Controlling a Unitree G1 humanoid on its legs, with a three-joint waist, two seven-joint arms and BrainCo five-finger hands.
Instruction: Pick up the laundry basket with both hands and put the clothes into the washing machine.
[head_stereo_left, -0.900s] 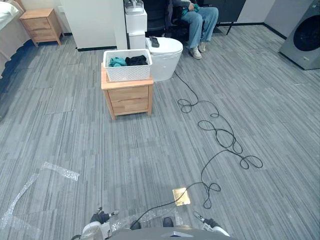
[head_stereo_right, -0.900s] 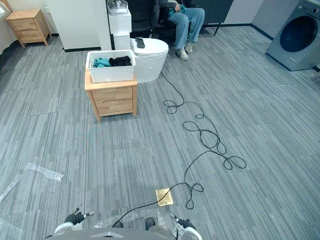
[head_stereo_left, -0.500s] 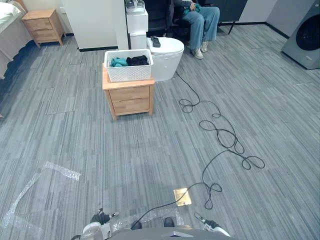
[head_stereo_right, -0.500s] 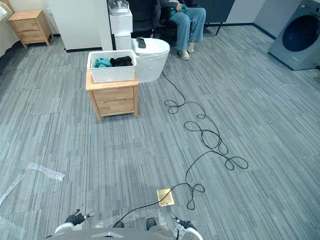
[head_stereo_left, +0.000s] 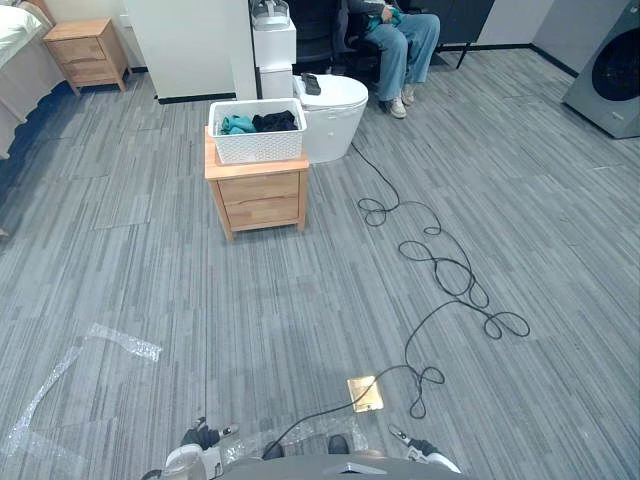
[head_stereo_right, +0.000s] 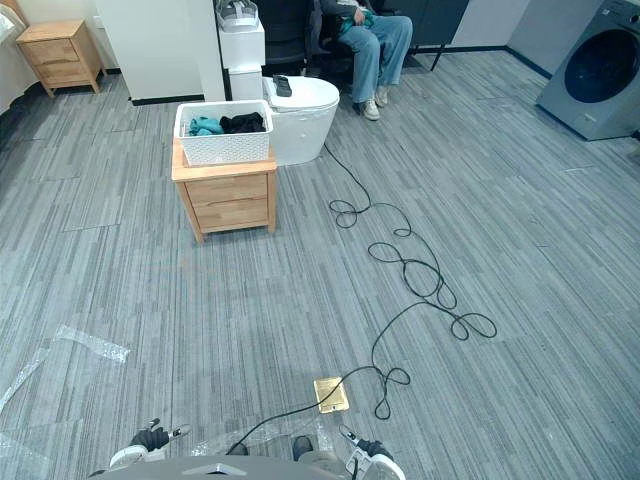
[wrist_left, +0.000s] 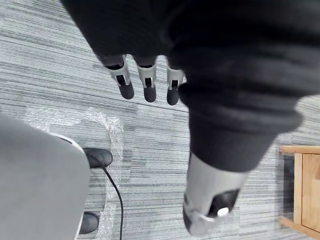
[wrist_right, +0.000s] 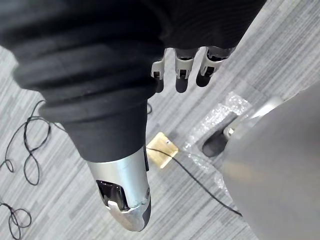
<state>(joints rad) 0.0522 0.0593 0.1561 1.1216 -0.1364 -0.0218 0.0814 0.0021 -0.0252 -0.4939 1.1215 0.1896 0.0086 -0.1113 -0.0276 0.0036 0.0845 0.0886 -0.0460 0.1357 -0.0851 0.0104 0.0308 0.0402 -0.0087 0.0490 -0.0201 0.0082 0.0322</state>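
**Grey floor between me and the basket**

Grey striped flooring runs across the room ahead of me. Well apart from me, a white laundry basket (head_stereo_left: 256, 132) stands on top of a small wooden nightstand (head_stereo_left: 258, 190). It holds a teal garment (head_stereo_left: 236, 124) on my left side and a black garment (head_stereo_left: 276, 121) beside it. Just behind and to the right of the nightstand is a white rounded unit (head_stereo_left: 335, 120) with a small dark object (head_stereo_left: 310, 84) lying on its lid. Beyond that a person (head_stereo_left: 405, 40) in jeans sits on a chair.

At the far right edge of the room stands the washing machine (head_stereo_right: 598, 68), grey with a dark round door, well apart from the basket. Any lettering on it is too small for me to read. A second nightstand (head_stereo_left: 85, 50) stands in the far left corner.

Near my feet a brass floor plate (head_stereo_left: 363, 393) is set into the floor, and a strip of clear plastic film (head_stereo_left: 120, 342) lies to my left.

My left hand (wrist_left: 148, 86) hangs low at my side, fingers straight and pointing at the floor, holding nothing. My right hand (wrist_right: 182, 75) hangs likewise, fingers relaxed and empty.
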